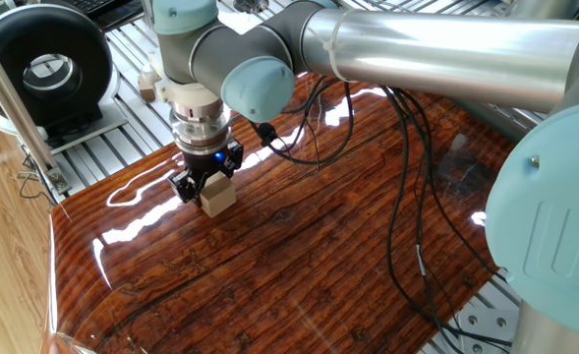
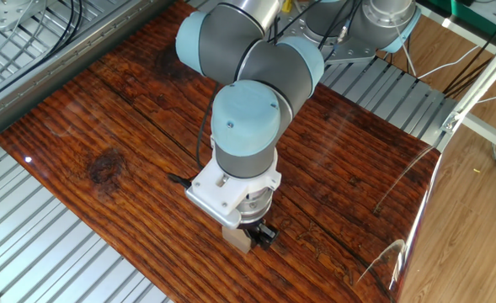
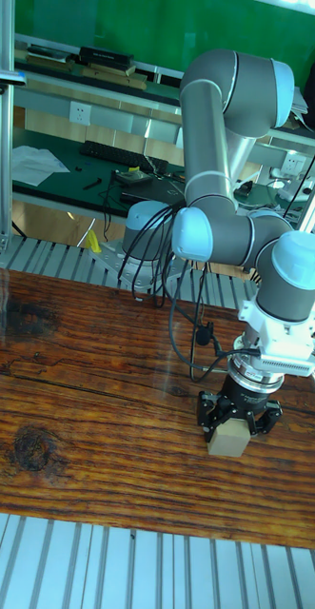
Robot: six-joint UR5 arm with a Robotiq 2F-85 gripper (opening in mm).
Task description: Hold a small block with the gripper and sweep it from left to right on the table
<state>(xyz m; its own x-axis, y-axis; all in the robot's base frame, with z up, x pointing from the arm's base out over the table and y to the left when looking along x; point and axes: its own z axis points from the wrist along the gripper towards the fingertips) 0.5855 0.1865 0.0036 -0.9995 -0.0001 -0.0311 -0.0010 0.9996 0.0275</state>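
Well in from the board's edges, the small block [image 3: 229,440] sits between the gripper's prongs with its underside at or just above the glossy surface; contact with the board cannot be confirmed from any view

Progress: the grasp appears complete. Whether any sweeping has been done cannot be judged from position alone. In the tall fixed view the block lies well to the right of the dark knot [image 3: 33,447], toward the board's right end, which suggests the stroke is either late or finished, if that view's left and right are the ones meant. Release, if required, is outstanding

Gripper [image 3: 237,424]: clenched on the block, prongs spread only to the cube's width and pressing two opposite faces. Wrist is vertical, blue ring lit. In one fixed view the block [image 1: 217,194] protrudes below the prongs of the gripper [image 1: 206,183]; in the other fixed view only a corner of it [image 2: 237,239] shows beneath the wrist housing
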